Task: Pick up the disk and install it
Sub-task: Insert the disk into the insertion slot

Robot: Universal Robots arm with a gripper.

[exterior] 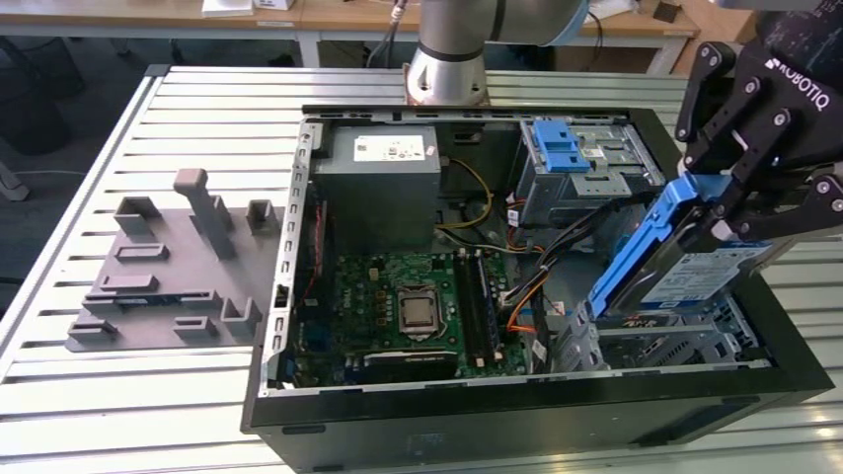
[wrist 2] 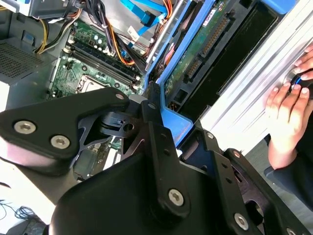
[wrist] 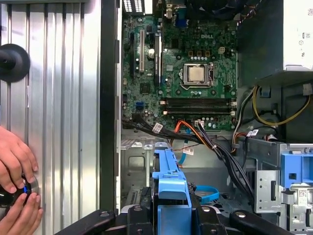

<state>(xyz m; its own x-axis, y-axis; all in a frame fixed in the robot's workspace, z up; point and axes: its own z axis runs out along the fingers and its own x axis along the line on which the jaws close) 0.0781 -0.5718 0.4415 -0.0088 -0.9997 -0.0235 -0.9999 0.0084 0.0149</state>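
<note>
One gripper: I am watching the gripper at the exterior view's right, with its fingers closed in on the disk's upper end. It is pinching the blue frame from both sides.
Disk: the disk is hanging from that grip inside the case. It is tilting steeply, with its upper end up between the fingers and its lower end down toward the silver bay in the case's corner.
Contact: I am not able to tell whether the lower end is touching the bay or sitting just above it.
Disk face: the labelled side is facing the exterior view's right. In the second wrist view I am seeing the disk's green circuit side and its blue frame.
First wrist view: the blue frame of the disk is running out from between the black fingers of the gripper, over the bay and toward the board.
Arm: the base is standing behind the case on the table, and the wrist is reaching over the case's side wall from the exterior view's right.
Case: the board is lying beside the bay, with the grey box and the cage at the far end.
Bystander: a person's hand is resting on the table slats beside the case.
</note>
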